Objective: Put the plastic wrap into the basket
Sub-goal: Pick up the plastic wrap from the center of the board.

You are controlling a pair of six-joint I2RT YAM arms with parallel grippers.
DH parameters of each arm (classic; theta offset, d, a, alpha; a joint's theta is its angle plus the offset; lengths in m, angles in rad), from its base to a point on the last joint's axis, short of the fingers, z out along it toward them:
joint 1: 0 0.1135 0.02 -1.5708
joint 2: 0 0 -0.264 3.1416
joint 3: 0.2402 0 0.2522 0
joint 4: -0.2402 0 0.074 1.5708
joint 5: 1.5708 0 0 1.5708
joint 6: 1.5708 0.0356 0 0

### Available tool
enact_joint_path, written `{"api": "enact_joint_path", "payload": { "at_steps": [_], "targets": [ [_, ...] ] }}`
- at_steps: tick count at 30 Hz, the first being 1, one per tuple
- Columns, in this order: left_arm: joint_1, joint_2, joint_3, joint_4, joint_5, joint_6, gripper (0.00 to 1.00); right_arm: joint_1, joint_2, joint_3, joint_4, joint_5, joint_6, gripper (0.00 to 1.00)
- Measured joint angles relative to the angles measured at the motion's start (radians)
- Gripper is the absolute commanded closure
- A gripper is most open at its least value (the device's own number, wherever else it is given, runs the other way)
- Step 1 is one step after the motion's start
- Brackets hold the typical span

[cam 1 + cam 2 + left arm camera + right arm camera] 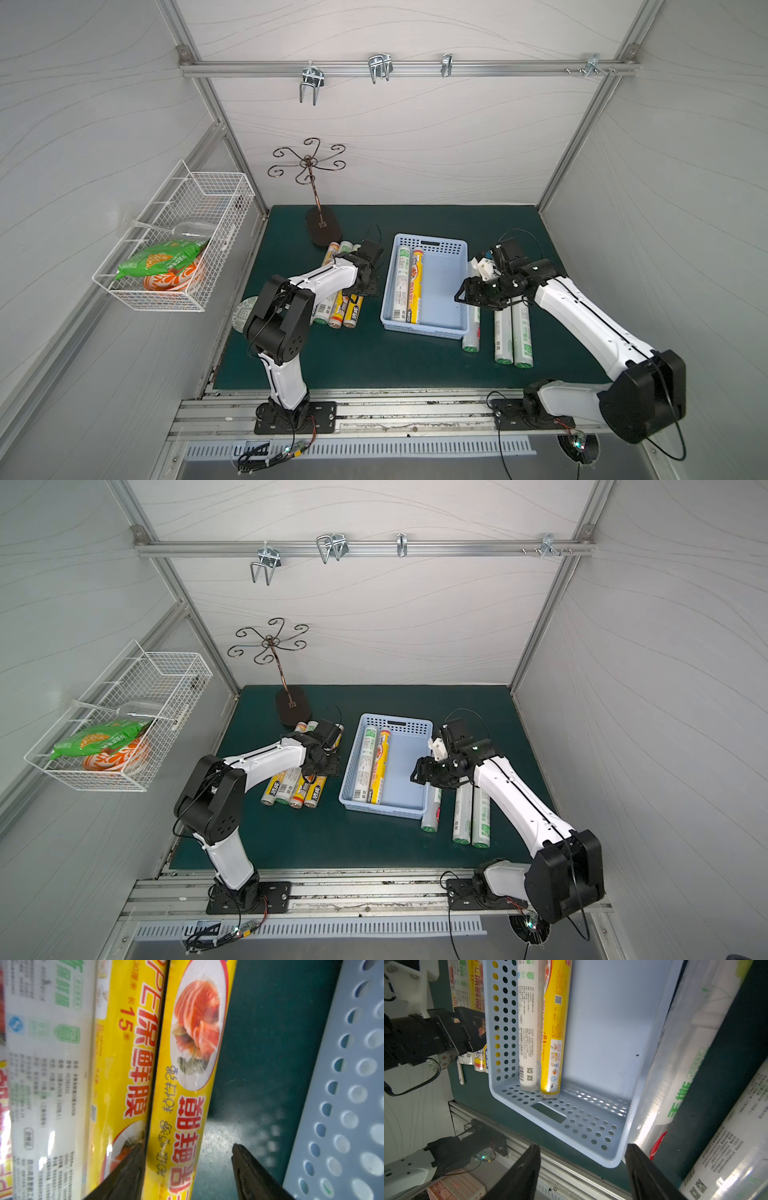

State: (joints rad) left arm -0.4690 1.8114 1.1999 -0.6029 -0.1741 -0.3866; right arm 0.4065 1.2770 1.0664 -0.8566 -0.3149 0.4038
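Observation:
The light-blue basket (444,291) (405,771) stands mid-mat and holds a white roll (401,282) and a yellow roll (415,286) of plastic wrap. Several more rolls (351,311) lie left of it, and three white-green rolls (503,336) on its right. My left gripper (368,284) (188,1147) is down over the left pile, open, its jaws astride the yellow roll (187,1084) nearest the basket. One finger touches that roll and the other stands clear of it. My right gripper (461,293) (583,1145) hovers open and empty over the basket's right rim (610,1159).
A white wire-mesh basket (174,249) with a green snack bag hangs on the left wall. A dark metal hook stand (322,232) sits behind the left rolls. A round patterned disc (245,313) lies by the left arm's elbow. Hooks hang on the back rail (378,68).

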Motion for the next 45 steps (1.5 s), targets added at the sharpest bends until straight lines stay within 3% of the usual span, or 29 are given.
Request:
{"api": "enact_joint_path", "payload": {
  "at_steps": [22, 27, 31, 40, 45],
  "targets": [
    [0.003, 0.100, 0.083, 0.016, 0.048, 0.044, 0.35, -0.040, 0.000, 0.000, -0.009, -0.001, -0.015, 0.30],
    [0.005, 0.124, 0.085, 0.016, 0.051, 0.046, 0.42, -0.053, 0.000, 0.000, -0.010, -0.002, -0.021, 0.30],
    [0.006, 0.127, 0.091, 0.015, 0.060, 0.048, 0.54, -0.061, -0.002, 0.000, -0.010, -0.004, -0.028, 0.30],
    [0.006, 0.120, 0.094, 0.009, 0.078, 0.050, 0.64, -0.083, -0.009, 0.000, -0.014, -0.019, -0.035, 0.30],
    [0.006, 0.047, 0.100, -0.047, 0.084, 0.038, 0.66, -0.105, -0.022, 0.000, -0.015, -0.032, -0.036, 0.30]
  ]
}}
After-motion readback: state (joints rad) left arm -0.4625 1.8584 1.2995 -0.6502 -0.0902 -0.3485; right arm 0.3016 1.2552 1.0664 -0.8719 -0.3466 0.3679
